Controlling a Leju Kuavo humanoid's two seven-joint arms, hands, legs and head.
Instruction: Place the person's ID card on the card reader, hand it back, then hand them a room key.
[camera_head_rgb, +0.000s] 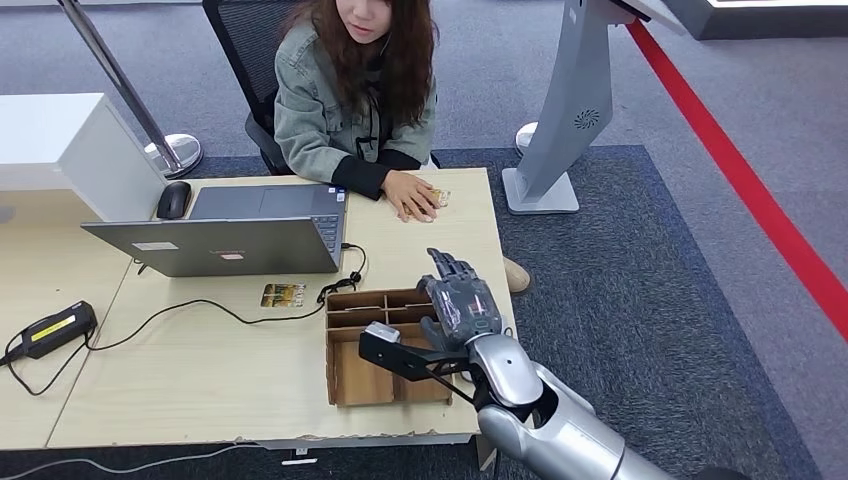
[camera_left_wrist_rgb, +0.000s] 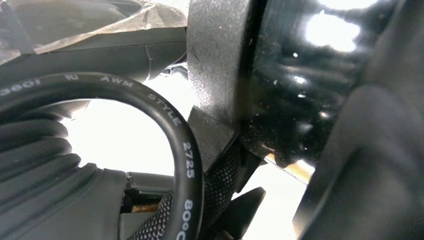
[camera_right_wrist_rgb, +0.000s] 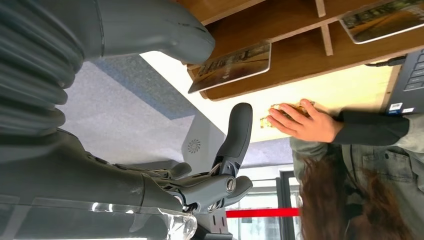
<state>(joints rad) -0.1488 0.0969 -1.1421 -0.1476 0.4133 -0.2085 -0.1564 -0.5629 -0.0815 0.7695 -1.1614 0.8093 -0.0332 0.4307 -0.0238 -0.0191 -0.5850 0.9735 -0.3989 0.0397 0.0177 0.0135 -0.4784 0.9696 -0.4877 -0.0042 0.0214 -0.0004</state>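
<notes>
A card (camera_head_rgb: 439, 198) lies mostly hidden under the person's hand (camera_head_rgb: 412, 195) at the desk's (camera_head_rgb: 200, 370) twelve o'clock edge; its print is too small to read.

Black cable (camera_left_wrist_rgb: 187, 165) jacket, white print: "AWM STYLE 2725 80°C"; small laptop (camera_head_rgb: 225, 240) stickers unreadable, nothing else legible

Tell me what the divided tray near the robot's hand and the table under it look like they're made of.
The divided tray looks like brown corrugated cardboard or thin fibreboard: matte, with thin slotted dividers and raw edges. The table looks like pale wood-grain laminate over board, smooth and low-sheen, and its front edge appears chipped. The right hand hovers over the tray, holding nothing.
</notes>
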